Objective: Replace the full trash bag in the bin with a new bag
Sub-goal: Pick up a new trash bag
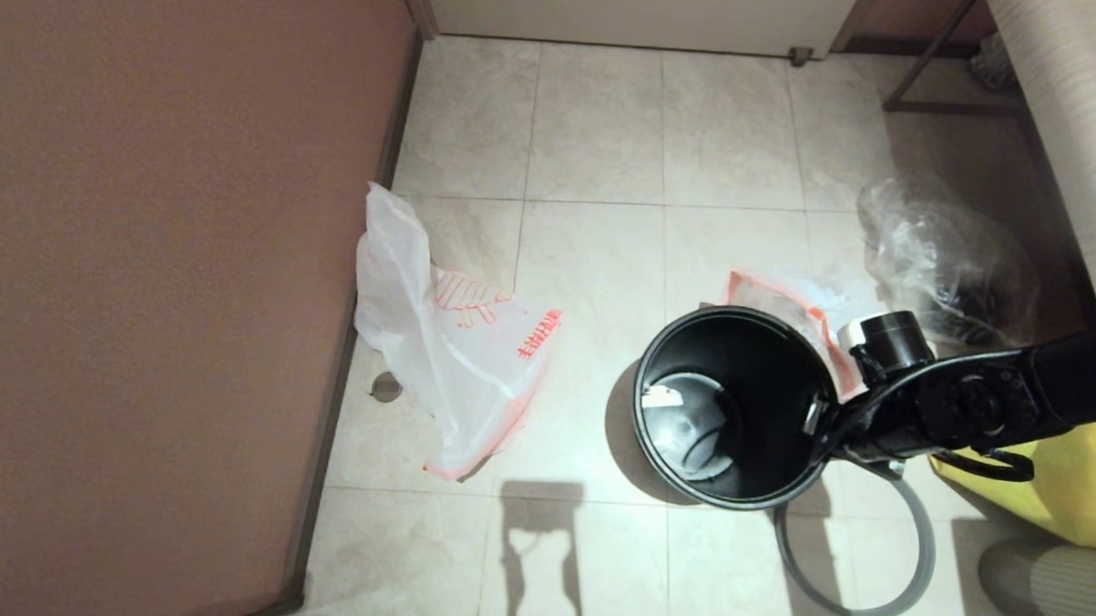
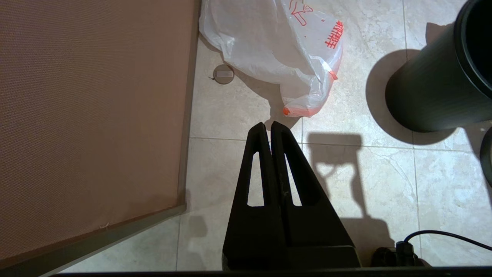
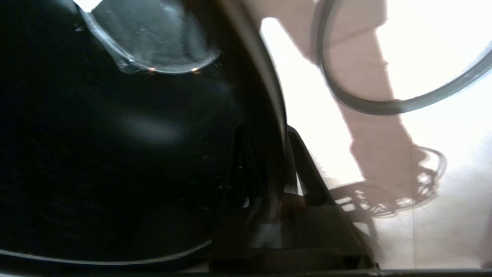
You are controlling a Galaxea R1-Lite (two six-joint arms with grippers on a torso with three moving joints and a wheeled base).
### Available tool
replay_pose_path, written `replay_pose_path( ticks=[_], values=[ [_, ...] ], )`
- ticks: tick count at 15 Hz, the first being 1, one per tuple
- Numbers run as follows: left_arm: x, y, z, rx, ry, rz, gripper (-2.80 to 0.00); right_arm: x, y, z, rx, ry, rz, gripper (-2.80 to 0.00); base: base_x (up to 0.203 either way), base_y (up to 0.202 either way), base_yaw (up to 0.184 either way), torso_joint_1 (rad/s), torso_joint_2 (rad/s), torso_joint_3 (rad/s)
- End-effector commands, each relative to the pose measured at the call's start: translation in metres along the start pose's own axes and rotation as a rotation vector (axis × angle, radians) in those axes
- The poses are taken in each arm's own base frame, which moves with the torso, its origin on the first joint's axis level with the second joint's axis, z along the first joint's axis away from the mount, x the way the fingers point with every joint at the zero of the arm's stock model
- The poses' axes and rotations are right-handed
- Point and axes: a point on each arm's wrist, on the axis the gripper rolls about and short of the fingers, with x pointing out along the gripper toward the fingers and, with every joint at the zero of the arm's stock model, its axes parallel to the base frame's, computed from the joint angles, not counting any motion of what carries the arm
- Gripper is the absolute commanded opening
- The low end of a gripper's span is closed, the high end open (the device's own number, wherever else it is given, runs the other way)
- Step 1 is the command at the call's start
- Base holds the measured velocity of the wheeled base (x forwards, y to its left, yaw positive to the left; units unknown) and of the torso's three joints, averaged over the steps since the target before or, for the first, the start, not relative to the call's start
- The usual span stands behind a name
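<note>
Two fingers point(image 3: 303, 169) astride bin point(image 1: 689, 441) rim

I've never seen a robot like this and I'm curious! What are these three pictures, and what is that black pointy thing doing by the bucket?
It is a robot with two arms, and each arm ends in a pincer. One picture comes from a camera on its head, looking down at the floor. The other two come from little cameras on its wrists.

The bucket is a black bin. The right pincer is pinching the bin's wall, one finger inside and one outside. The left pincer is shut, holds nothing and hangs over the floor.

On the floor by the wall lies a new bag, limp, with red writing. Behind the bin sits the full bag. A grey ring lies next to the bin, and a clear bag is farther back.
</note>
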Motion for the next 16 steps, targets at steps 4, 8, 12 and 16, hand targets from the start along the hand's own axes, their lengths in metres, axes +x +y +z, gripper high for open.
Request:
replay_pose_path(
  ticks=[4,8,12,16],
  values=[
    [0.0,0.0,0.0,0.0,0.001,0.001,-2.8,-0.014,0.045,-0.027,-0.109,-0.051,0.014,-2.8,0.0,0.0,0.0,0.0,0.0,0.0],
    [0.0,0.0,0.0,0.0,0.0,0.001,-2.8,-0.018,0.063,-0.038,-0.167,-0.084,0.01,-2.8,0.0,0.0,0.0,0.0,0.0,0.0],
    [0.0,0.0,0.0,0.0,0.0,0.001,-2.8,-0.025,0.079,-0.053,-0.228,-0.083,0.046,-2.8,0.0,0.0,0.0,0.0,0.0,0.0],
    [0.0,0.0,0.0,0.0,0.0,0.001,-2.8,-0.014,0.091,-0.062,-0.252,-0.059,0.06,-2.8,0.0,0.0,0.0,0.0,0.0,0.0]
  ],
)
